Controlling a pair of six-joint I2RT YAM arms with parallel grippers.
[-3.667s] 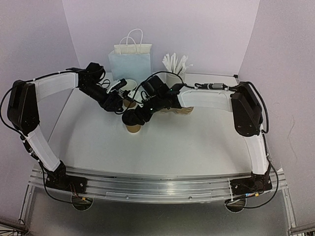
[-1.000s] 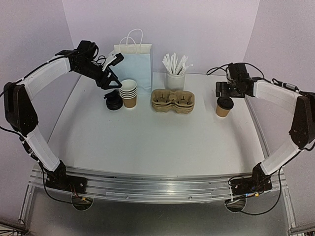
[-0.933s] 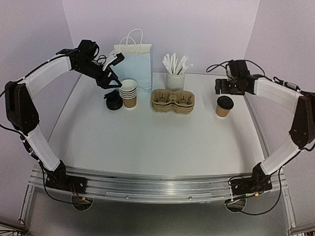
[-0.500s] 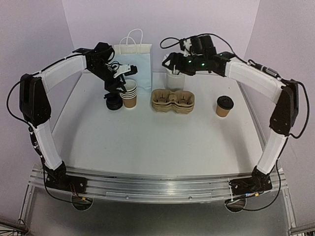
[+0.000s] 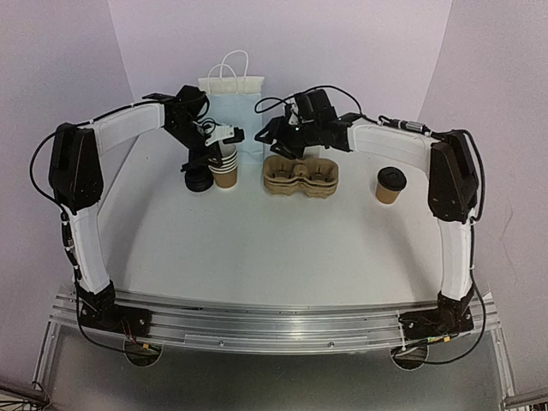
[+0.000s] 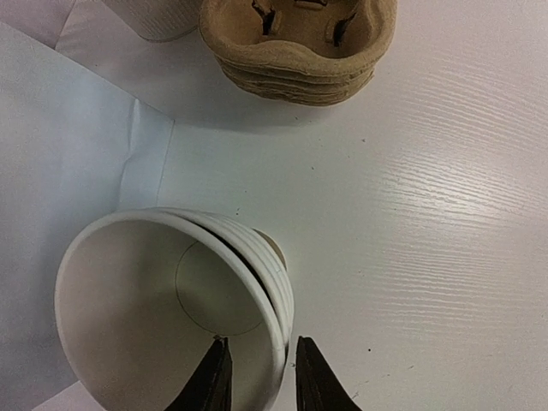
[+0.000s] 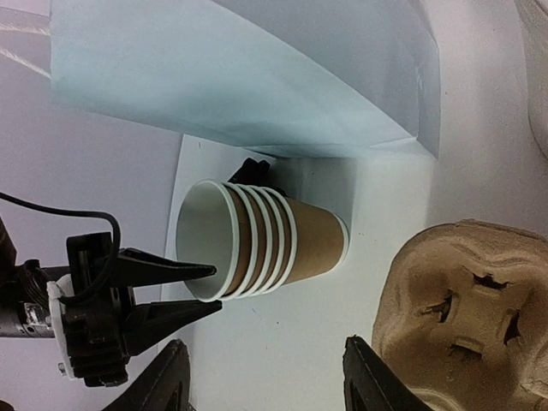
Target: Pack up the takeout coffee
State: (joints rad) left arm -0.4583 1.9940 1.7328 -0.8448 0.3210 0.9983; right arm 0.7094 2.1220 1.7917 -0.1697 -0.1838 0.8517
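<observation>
A stack of brown paper cups (image 5: 225,168) with white rims stands at the back left of the table, in front of the bag. My left gripper (image 6: 261,377) is open and straddles the top cup's rim (image 6: 272,308): one finger sits inside the cup, the other outside, with small gaps showing. The right wrist view shows the same stack (image 7: 287,240) with the left gripper (image 7: 190,289) at its mouth. My right gripper (image 7: 270,385) hangs open over bare table between the stack and the carrier. One lidded takeout coffee (image 5: 391,184) stands alone at the right.
The pale blue bag (image 5: 229,107) stands behind the stack. Black lids (image 5: 197,180) are piled left of the cups. A stack of brown pulp cup carriers (image 5: 300,175) lies mid-table. The white stick holder (image 6: 163,17) is behind the carriers.
My left gripper has come down onto the cup stack's rim and its jaws have narrowed. The right arm has swung left and down from the stick holder, jaws narrower.
</observation>
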